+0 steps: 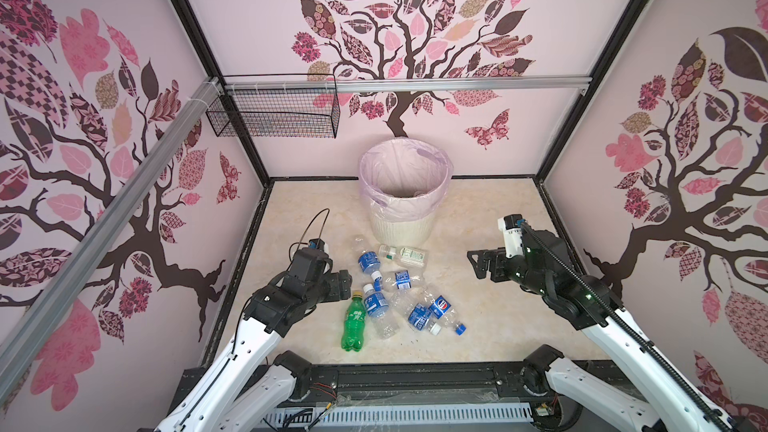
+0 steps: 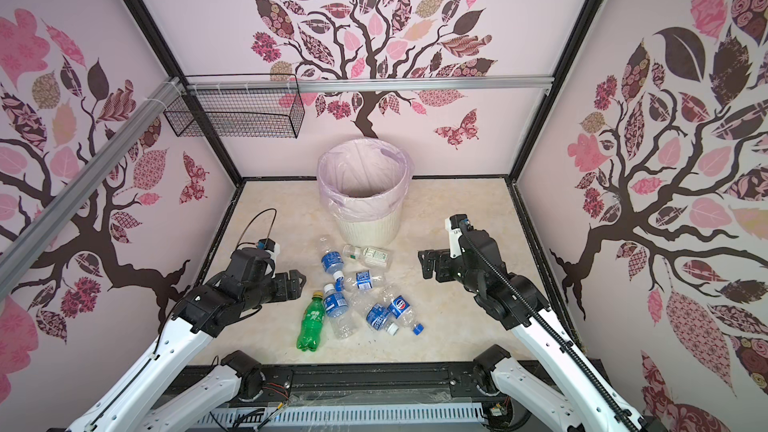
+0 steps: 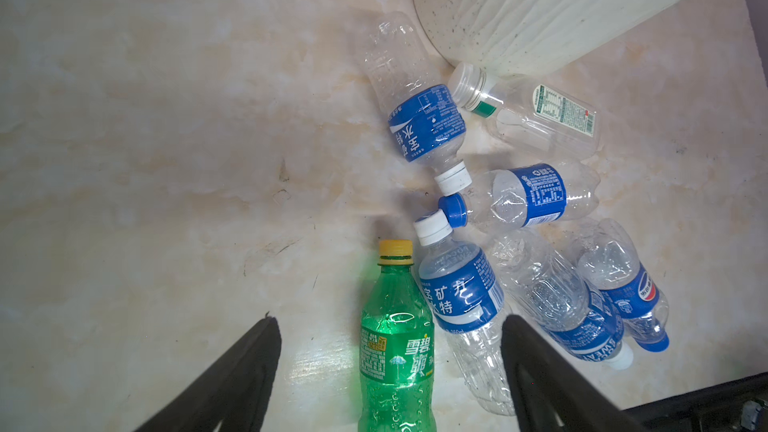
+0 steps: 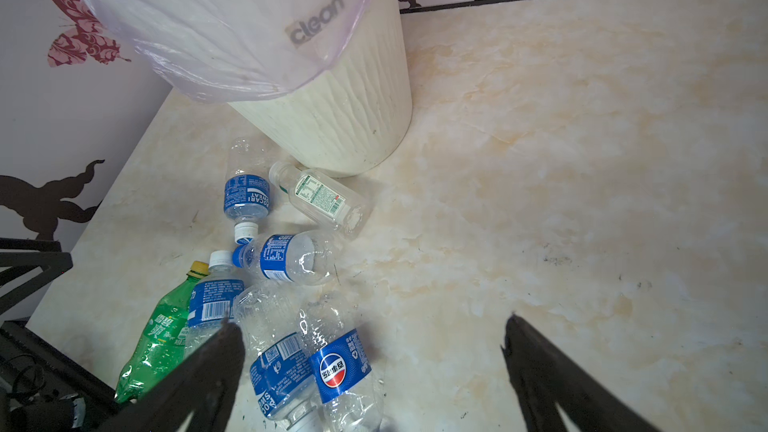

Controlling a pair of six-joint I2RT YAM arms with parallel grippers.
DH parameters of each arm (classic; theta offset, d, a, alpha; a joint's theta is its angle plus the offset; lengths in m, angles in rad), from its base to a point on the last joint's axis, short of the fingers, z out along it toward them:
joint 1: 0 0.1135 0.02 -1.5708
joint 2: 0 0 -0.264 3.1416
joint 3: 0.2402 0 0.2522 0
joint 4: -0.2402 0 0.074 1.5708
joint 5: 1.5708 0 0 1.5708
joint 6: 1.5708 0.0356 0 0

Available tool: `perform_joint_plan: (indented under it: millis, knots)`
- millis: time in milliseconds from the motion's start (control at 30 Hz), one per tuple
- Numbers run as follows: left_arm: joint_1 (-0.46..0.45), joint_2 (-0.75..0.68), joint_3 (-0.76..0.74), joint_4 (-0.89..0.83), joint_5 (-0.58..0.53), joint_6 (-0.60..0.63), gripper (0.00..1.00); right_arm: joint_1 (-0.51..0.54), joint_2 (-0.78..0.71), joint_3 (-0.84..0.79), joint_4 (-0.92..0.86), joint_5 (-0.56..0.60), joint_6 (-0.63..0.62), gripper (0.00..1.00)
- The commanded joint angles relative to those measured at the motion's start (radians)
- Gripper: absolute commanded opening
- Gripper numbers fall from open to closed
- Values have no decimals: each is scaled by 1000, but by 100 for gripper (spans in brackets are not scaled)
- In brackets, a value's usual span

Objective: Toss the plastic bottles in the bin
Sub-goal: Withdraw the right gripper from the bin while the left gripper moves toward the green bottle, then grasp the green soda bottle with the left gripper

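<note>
Both top views: the bottles [image 1: 376, 303] are all lying down in a loose pile on the table [image 1: 478, 326], just this side of the bin [image 1: 401, 230], which stands at the back middle. Can't spot any bottle inside it from up here. The left gripper [image 1: 347, 284] hangs right at the pile's left edge, next to the yellow cap of the green bottle [image 1: 354, 322]. The right gripper [image 1: 477, 263] is well off to the right over bare table, so the left arm is clearly the nearer one. Left wrist cam: fingers [image 3: 249, 371] spread wide with nothing in them. The green bottle [image 3: 395, 351] shows in the gap between them, long axis running straight away from the gripper, cap at the far end. A blue-label bottle [image 3: 457, 297] lies just beside it, maybe touching, close to one finger. My guess is a straight drop and squeeze would clamp across the green bottle's width, which is what you'd want, though that neighbour could get nudged. Right wrist cam: fingers also wide apart and empty, mostly bare table between them, a Pepsi bottle [image 4: 340, 363] near one finger, bin beyond the pile.
</note>
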Motion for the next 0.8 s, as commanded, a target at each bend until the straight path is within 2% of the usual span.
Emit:
perform_joint_plan:
  millis: [0, 100, 233, 300, 533, 767]
  knots:
    - [-64, -12, -19, -5, -64, -56, 88, -5, -19, -19, 13, 11, 19, 100]
    - [-117, 21, -29, -18, -80, -89, 88, -5, -22, -41, 19, 8, 26, 99]
    - [-249, 44, -63, -14, -171, -177, 88, -5, -27, -63, 26, 9, 28, 100]
    - [-287, 43, -78, -19, -206, -222, 88, -5, -30, -71, 27, 11, 28, 100]
    - [-322, 22, -176, 25, -161, -305, 82, -5, -28, -99, 44, 7, 27, 99]
    - [-333, 24, -270, 104, -77, -319, 77, -5, -23, -133, 68, 0, 39, 100]
